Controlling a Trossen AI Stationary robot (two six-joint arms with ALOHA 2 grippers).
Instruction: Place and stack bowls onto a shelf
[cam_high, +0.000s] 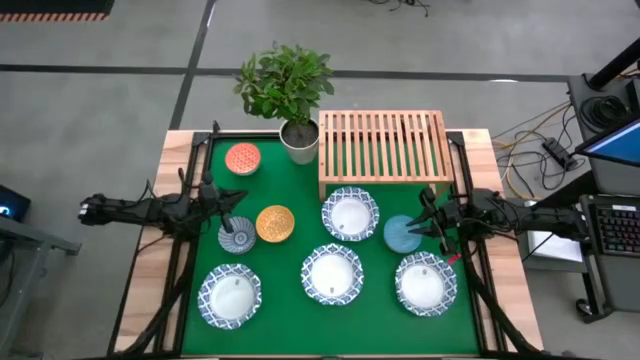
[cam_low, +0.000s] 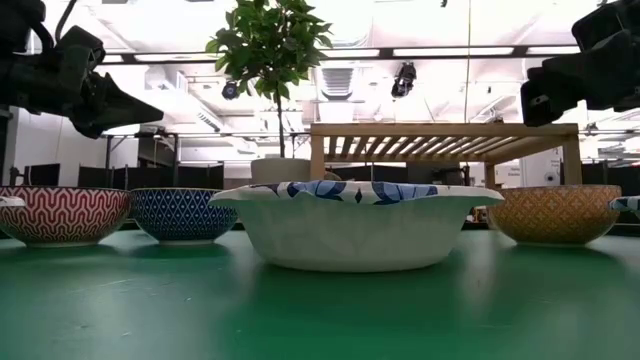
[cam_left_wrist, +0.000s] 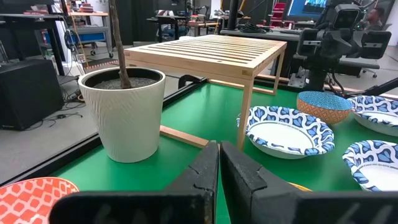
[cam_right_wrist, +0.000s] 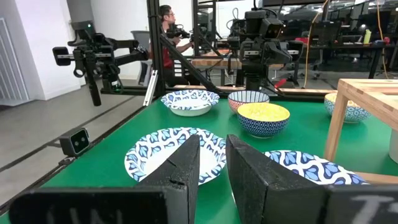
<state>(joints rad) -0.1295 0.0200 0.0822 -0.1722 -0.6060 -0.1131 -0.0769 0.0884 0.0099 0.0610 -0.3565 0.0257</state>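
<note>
Bowls are all on the green mat (cam_high: 290, 305), and I see none of them on the shelf (cam_high: 384, 147) yet. Its slatted top carries nothing. The shelf stands at the far edge of the mat, with the white plant pot (cam_high: 299, 141) just beside it on its left.

Four wide white bowls with blue rims lie in front: one directly before the shelf (cam_high: 350, 214), one at the near left (cam_high: 230, 296), one in the near middle (cam_high: 333, 275) and one at the near right (cam_high: 426, 284). The orange-red bowl (cam_high: 243, 158) sits far left, well apart from the others. The yellow-orange bowl (cam_high: 275, 224) and the dark blue patterned bowl (cam_high: 237, 238) are next to each other, touching or nearly so. The light blue bowl (cam_high: 403, 233) is beside the shelf's right front leg.

My left gripper (cam_high: 231, 207) hovers just above and behind the dark blue patterned bowl; in its wrist view the fingers (cam_left_wrist: 239, 180) are almost pressed together, holding nothing. My right gripper (cam_high: 428, 224) hovers at the edge of the light blue bowl, its fingers (cam_right_wrist: 183, 165) spread a little, with only a narrow gap, and empty.
</note>
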